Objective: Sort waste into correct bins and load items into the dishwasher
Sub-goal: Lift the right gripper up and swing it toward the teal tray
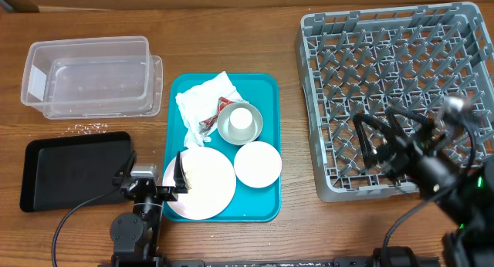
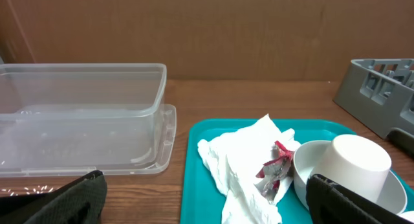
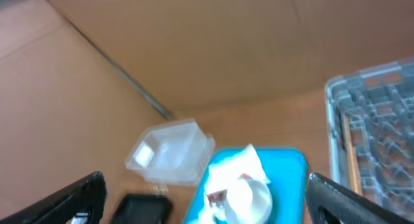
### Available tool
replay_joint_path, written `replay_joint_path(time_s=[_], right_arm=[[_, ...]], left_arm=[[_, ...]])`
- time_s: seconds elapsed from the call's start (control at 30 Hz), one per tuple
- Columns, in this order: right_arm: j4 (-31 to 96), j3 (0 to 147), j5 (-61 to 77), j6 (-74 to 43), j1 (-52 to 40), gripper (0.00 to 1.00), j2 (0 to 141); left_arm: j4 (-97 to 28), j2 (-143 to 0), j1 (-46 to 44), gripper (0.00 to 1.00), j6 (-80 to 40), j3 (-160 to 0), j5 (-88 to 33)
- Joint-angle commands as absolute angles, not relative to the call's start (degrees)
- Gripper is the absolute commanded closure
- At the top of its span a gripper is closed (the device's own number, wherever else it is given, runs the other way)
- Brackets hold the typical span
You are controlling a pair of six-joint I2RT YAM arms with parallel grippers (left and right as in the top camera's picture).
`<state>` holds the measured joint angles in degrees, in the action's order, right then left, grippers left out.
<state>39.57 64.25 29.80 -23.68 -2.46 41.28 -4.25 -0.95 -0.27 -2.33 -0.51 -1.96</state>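
over the dish rack [image 1: 394, 35], right tool [image 1: 378, 126] gapes empty.

Overhead view: bright, even, diffuse light from above; shadows short and soft. Mild sheen on the clear tub [image 1: 85, 42] rim at 10 o'clock. Right arm [image 1: 432, 170] at 4 o'clock slightly blurred. Left wrist view: sharp centre; left fingers [image 2: 352, 201] at 5 and 7 o'clock dark, soft. Right wrist view: blurred throughout, dish rack [image 3: 375, 120] at 3 o'clock smeared.
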Motion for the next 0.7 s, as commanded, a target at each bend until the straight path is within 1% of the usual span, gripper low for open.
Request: replay_joint_path(time_s=[0.0,0.13,0.27,0.37,0.5,0.67], right_arm=[[45.63,71.96,30.5,-15.31,-4.75,0.0,47.44],[53.3,77.34,29.71,-12.99,-9.15,0.01,54.15],[56.16,78.15,26.41,-13.04,-16.08,0.0,58.7],[56.45,78.15,23.99,-13.04,-21.78,0.0,60.99],[54.26,78.15,24.6,-13.1,-28.34,0.0,63.05],[50.98,78.13,28.77,-13.74,-32.51,0.0,64.03]], left_arm=[[-4.29,-0.34,-0.03,0.0,-0.82,-0.27,-2.37],[-4.29,-0.34,-0.03,0.0,-0.82,-0.27,-2.37],[-4.29,-0.34,-0.03,0.0,-0.82,-0.27,-2.37],[-4.29,-0.34,-0.03,0.0,-0.82,-0.27,-2.37],[-4.29,-0.34,-0.03,0.0,-0.82,-0.27,-2.37],[-4.29,-0.34,-0.03,0.0,-0.82,-0.27,-2.37]])
